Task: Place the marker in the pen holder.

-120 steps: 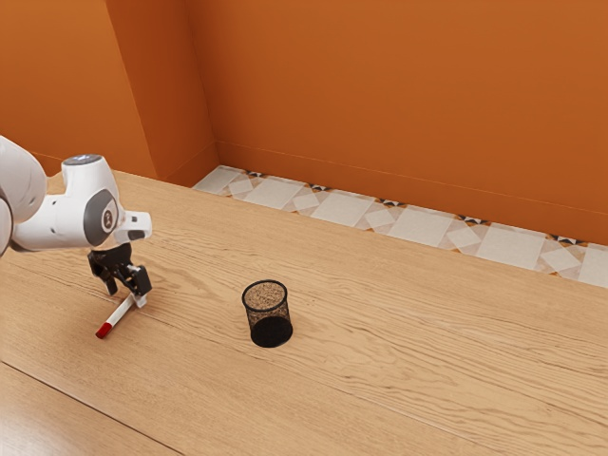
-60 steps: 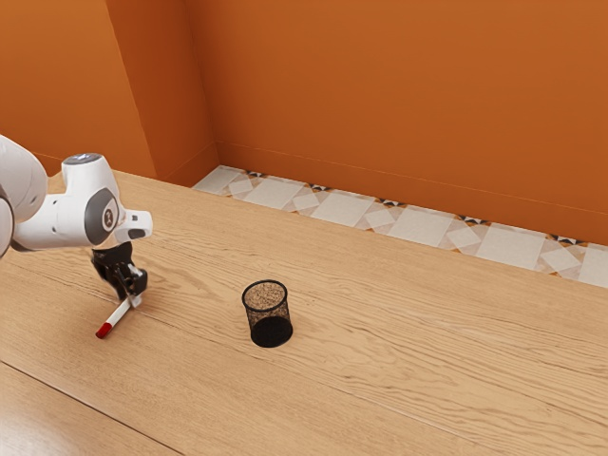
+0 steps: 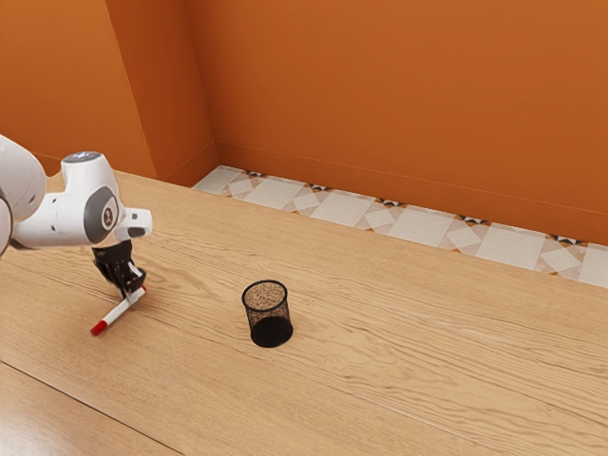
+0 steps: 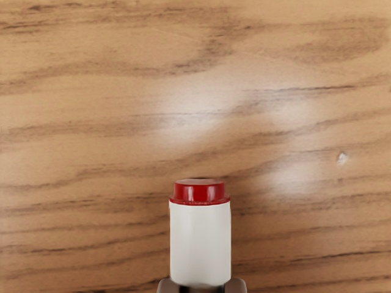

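In the exterior view my gripper (image 3: 131, 289) is low over the wooden table, its fingers closed around the white marker (image 3: 117, 313) near one end. The marker's red cap end (image 3: 98, 328) points away from the hand toward the exterior view's lower left. The wrist view has the marker's white barrel (image 4: 200, 241) and red end plug (image 4: 199, 191), with the gripper (image 4: 201, 285) touching the barrel from both sides. A black mesh pen holder (image 3: 268, 315) stands upright, apart from the marker, near the exterior view's middle.
The wooden table (image 3: 399, 356) extends past the pen holder toward the exterior view's right. An orange wall (image 3: 399, 104) and a strip of patterned floor tiles (image 3: 342, 209) lie beyond the table's far edge.
The fingers have closed from both sides onto the marker. The marker has turned slightly, its red cap end shifting a little toward the exterior view's left.
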`<state>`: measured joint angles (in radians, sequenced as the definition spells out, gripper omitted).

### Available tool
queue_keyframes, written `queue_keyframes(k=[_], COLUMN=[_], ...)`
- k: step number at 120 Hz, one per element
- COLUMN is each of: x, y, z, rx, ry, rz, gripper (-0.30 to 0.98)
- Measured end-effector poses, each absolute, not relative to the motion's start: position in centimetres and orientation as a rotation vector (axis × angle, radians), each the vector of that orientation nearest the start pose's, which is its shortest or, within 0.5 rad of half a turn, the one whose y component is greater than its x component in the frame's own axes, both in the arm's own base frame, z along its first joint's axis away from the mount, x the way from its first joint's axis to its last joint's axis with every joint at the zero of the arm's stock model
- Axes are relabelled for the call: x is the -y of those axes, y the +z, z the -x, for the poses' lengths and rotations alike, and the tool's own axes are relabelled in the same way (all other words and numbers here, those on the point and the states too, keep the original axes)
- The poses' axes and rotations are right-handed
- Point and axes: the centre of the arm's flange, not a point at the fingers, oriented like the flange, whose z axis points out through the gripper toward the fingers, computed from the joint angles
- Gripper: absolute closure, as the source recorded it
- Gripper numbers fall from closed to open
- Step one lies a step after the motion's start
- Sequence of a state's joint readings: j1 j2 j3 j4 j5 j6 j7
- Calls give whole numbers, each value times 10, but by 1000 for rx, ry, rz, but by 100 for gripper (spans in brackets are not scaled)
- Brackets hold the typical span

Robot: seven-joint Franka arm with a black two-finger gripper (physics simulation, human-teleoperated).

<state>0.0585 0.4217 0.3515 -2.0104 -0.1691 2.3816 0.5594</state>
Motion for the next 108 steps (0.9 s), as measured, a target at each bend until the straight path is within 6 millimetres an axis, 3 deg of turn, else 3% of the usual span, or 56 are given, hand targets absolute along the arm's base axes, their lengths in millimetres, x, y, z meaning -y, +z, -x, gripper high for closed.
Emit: queue_keyframes(k=[22, 42, 90, 108], x=[-228, -210, -77, -31], y=[270, 317, 426, 442], z=[-559, -569, -614, -620], rx=[-88, -128, -386, -469], ry=[-1, -121, -473, -535], rz=[3119, 3111, 3112, 3121], gripper=[77, 78, 79, 79])
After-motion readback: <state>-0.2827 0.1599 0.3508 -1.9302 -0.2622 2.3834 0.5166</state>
